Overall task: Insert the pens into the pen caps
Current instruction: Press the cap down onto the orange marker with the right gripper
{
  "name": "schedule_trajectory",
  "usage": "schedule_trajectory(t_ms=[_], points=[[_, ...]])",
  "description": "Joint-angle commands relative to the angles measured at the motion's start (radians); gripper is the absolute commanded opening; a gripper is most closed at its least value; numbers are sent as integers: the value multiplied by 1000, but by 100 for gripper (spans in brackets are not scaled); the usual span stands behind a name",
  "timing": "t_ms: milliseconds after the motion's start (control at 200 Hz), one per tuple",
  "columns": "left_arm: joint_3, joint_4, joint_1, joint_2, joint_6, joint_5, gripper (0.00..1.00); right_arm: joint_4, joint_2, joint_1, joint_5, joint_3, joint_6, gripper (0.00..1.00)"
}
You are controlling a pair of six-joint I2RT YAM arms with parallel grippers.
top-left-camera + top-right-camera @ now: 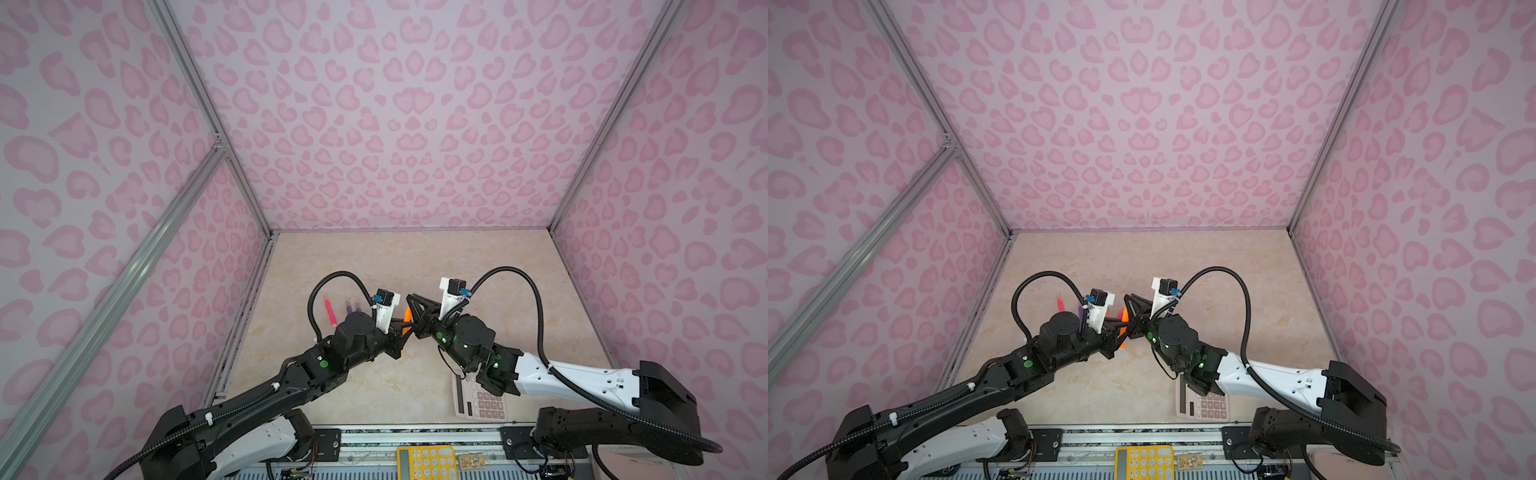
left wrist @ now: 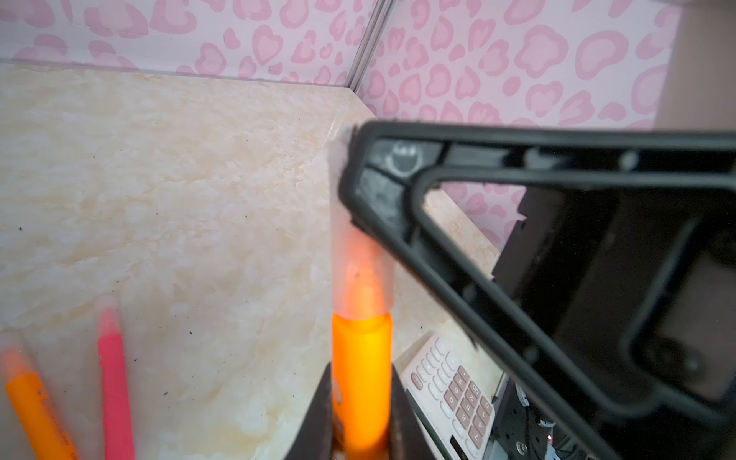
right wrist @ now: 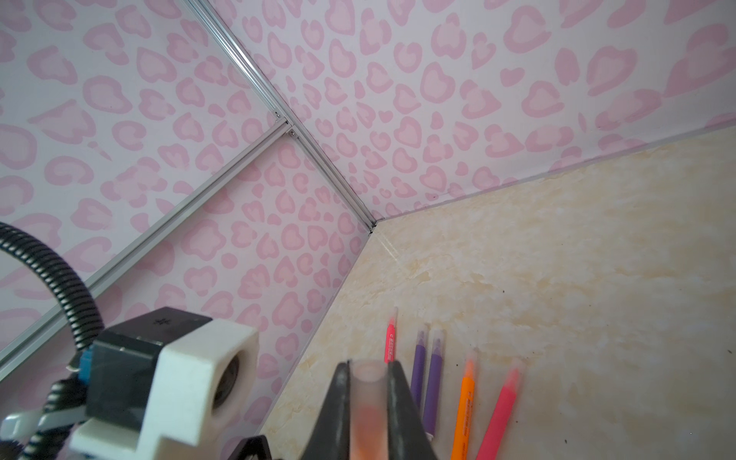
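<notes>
My left gripper (image 2: 360, 366) is shut on an orange pen (image 2: 360, 378), held above the table's middle (image 1: 408, 316). A clear pen cap (image 2: 358, 247) sits over the pen's tip, and the orange tip shows through it. My right gripper (image 3: 368, 364) is shut on that cap (image 3: 368, 394) and meets the left gripper (image 1: 401, 328) tip to tip. On the table lie a pink pen (image 3: 391, 344), two purple pens (image 3: 418, 366), a second orange pen (image 3: 466, 406) and another pink pen (image 3: 500, 414), each with a faint clear cap on its tip.
A pink-and-white calculator (image 1: 480, 399) lies under the right arm near the front edge. A yellow calculator (image 1: 426, 461) sits off the table at the front rail. Pink patterned walls enclose the beige table (image 1: 415, 257) on three sides.
</notes>
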Motion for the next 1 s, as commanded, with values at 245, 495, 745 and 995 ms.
schedule_trajectory(t_ms=[245, 495, 745, 995], points=[[14, 98, 1, 16, 22, 53, 3, -38, -19, 8, -40, -5, -40, 26], [22, 97, 1, 34, 22, 61, 3, -65, -43, 5, 18, 1, -59, 53], [29, 96, -1, 50, 23, 68, 3, -159, -66, -47, -13, 43, -55, 57], [30, 93, -1, 53, 25, 69, 3, -237, -23, -124, -166, 118, -35, 51]])
